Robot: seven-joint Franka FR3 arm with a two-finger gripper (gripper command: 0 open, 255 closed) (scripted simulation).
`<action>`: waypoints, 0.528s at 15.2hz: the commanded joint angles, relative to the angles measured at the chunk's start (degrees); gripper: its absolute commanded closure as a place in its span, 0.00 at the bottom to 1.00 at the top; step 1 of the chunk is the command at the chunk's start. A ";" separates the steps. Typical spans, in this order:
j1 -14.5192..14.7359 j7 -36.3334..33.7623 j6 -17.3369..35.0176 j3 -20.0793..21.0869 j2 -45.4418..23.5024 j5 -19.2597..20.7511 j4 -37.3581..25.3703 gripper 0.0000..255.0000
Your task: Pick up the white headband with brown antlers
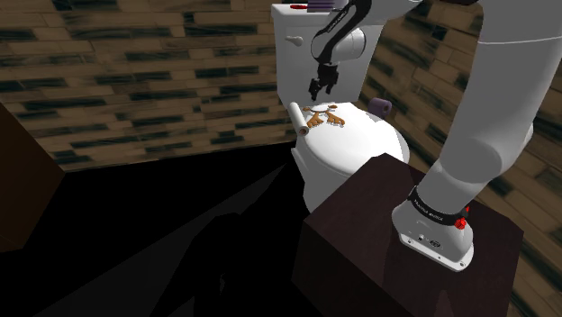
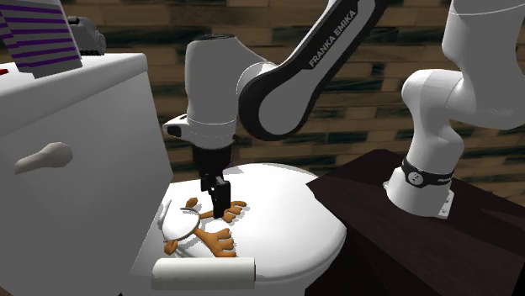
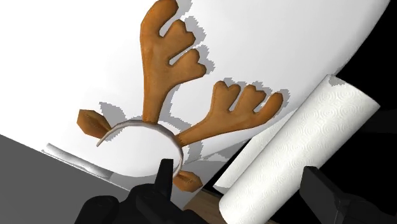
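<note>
The jaws stood apart, nothing between them held, pointed down close over the headband [image 3: 137, 125], which I judged was the stance for closing across its thin white band. The headband lay flat on the closed toilet lid [image 2: 290, 220], toward the lid's tank end and just inside one side edge. It rested on its side, so the band curved up from the lid and left something narrow to pinch, while the antlers spread flat over the white surface. In the wrist view one finger sat just beside the band, near the lower ear. The other stood off past the roll [image 3: 294, 145]. That roll lay along the lid's side edge, just beside the antlers, probably close enough to get in the way of a wide grip. A small purple thing [image 1: 382, 106] sat at the lid's opposite edge, well apart from the work. The tank [image 2: 80, 118] rose behind the lid with a striped box [image 2: 38, 38] on top.

By count there were one headband with two brown antlers and two small brown ears, one white roll, one purple thing and one striped box.
</note>
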State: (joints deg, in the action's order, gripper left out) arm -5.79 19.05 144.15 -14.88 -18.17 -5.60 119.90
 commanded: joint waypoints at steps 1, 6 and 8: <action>-1.13 1.52 0.75 0.52 -4.75 -1.26 -3.74 0.00; -4.14 4.12 1.35 1.90 -16.01 -3.10 -14.00 0.00; -5.31 4.80 1.10 2.39 -20.59 -3.47 -18.73 0.00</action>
State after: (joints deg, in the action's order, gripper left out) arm -10.47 23.39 145.52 -12.71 -36.61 -8.88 103.51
